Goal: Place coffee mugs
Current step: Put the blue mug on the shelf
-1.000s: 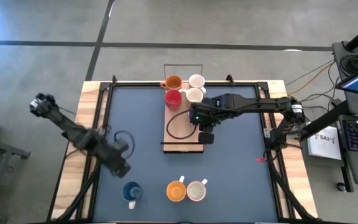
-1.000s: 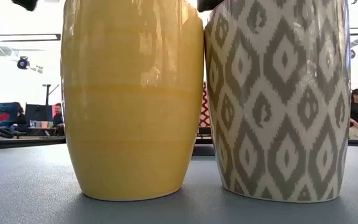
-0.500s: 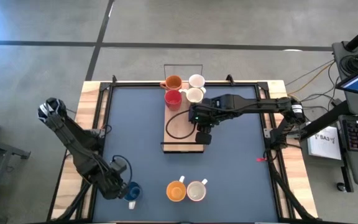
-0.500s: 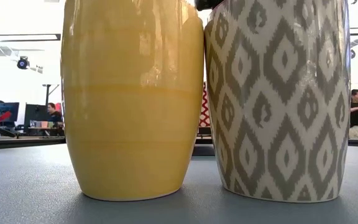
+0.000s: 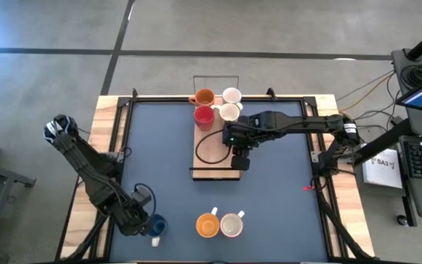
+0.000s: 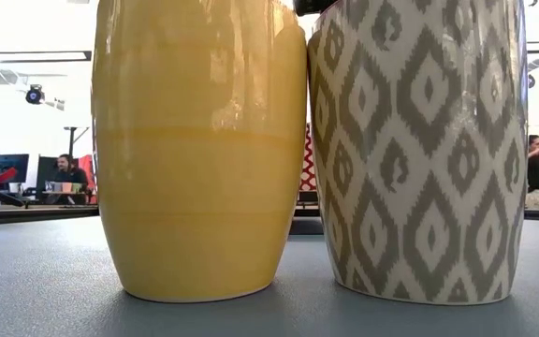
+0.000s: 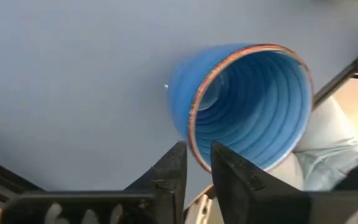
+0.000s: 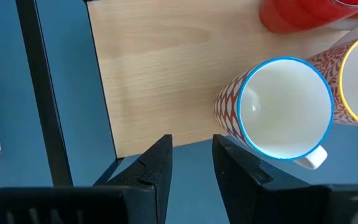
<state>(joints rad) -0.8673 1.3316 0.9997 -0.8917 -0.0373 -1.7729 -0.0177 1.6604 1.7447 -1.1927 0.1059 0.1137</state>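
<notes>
The blue mug stands on its base near the table's near-left corner, and my left gripper is slightly open just above it; the left wrist view shows its ribbed inside. An orange mug and a white patterned mug stand side by side at the near edge, filling the low view. An orange, a red and two white mugs stand on the wooden board's far end. My right gripper hovers open over the board's right edge. My left gripper holds nothing yet, poised at the blue mug's rim. Both fingers are still above the mug's rim. The fingers come from above, slanting in from the table's left. The mug stands upright on the mat.
The wooden board lies mid-table with bare wood at its near half. A black frame runs along the mat's edges. People sit in the room beyond the table.
My left arm swung from mid-left of the table toward the near edge and came down to just above the blue mug within the first half second, then stayed still. The blue mug kept its place.
</notes>
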